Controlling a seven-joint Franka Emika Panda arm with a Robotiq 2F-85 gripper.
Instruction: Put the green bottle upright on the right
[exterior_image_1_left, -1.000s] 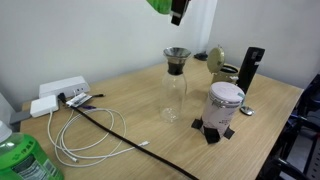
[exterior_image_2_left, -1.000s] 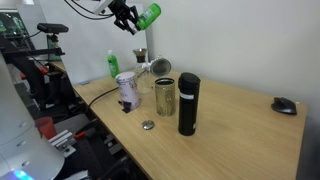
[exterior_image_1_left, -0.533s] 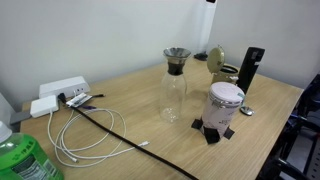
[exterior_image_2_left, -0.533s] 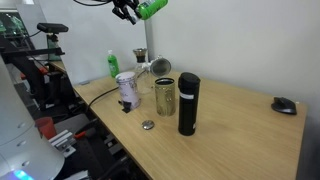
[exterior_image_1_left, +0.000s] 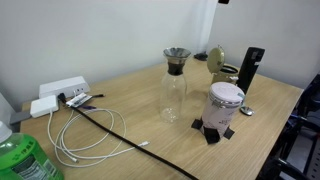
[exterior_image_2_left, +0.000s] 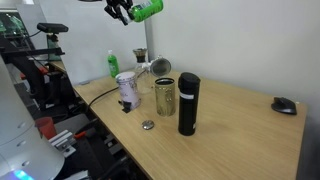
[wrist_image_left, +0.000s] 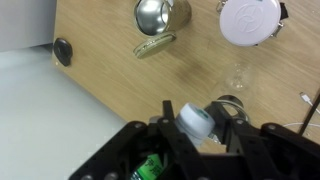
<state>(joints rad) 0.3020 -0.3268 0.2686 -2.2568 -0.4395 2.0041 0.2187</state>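
The bench (exterior_image_1_left: 120, 122) is flat pale wood, matte, with visible grain. On it, near the middle, the glass carafe (exterior_image_1_left: 174, 88) stands upright: clear, round-bodied, with a dark funnel top. The black tumbler (exterior_image_2_left: 188, 103) is a tall matte cylinder, also upright, and the dull gold can (exterior_image_2_left: 165, 96) stands just beside it on its left. The white jar (exterior_image_1_left: 224, 104) is a squat cylinder with a printed wrap on a black base.

I find the hand (exterior_image_2_left: 124, 10) high above the bench, at the top edge of an exterior view, clamped narrow around the green bottle (exterior_image_2_left: 148, 10). This bottle is slim, bright green smooth plastic. It lies close to horizontal in the air, its body jutting to the right of the hand. In the wrist view its pale rounded cap (wrist_image_left: 194, 120) sits between the dark fingers (wrist_image_left: 236, 130). I cannot read the label.
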